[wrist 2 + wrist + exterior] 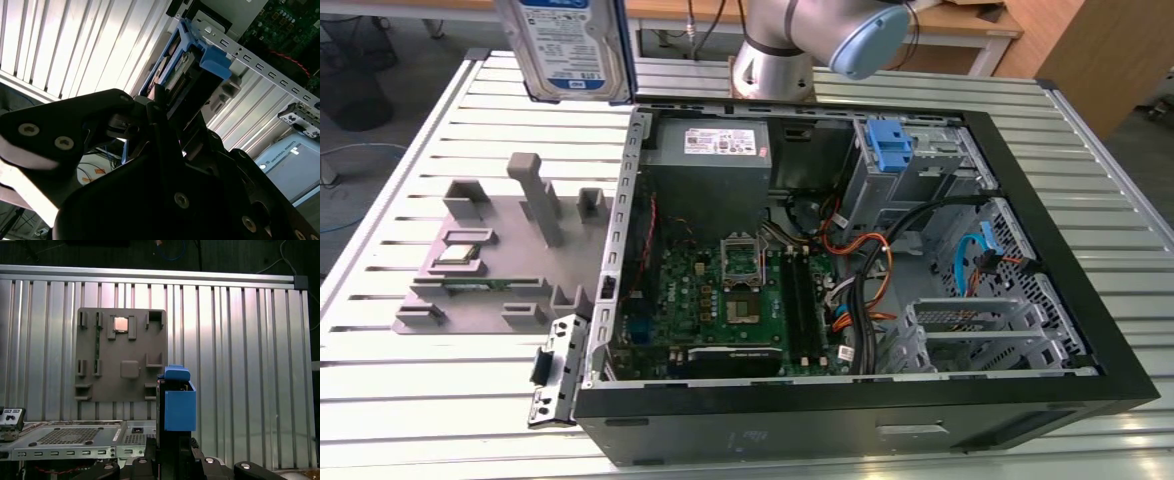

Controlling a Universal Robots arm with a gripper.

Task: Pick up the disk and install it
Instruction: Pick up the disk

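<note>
Disk (567, 45), silver, upright (blue-framed)

I hold the disk (567, 50) upright (white-and-blue label toward the exterior view), hanging clear above the slatted table (427, 120), beside a corner of the open case (854, 420). Its blue bracket (179, 407) frames the silver body.

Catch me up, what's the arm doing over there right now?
The robot arm has its jaws on the flat silver disk in its blue plastic bracket, holding it in the air above the slatted metal table, beside the open black computer case. The disk is not installed yet. A grey fixture plate lies on the table.
</note>
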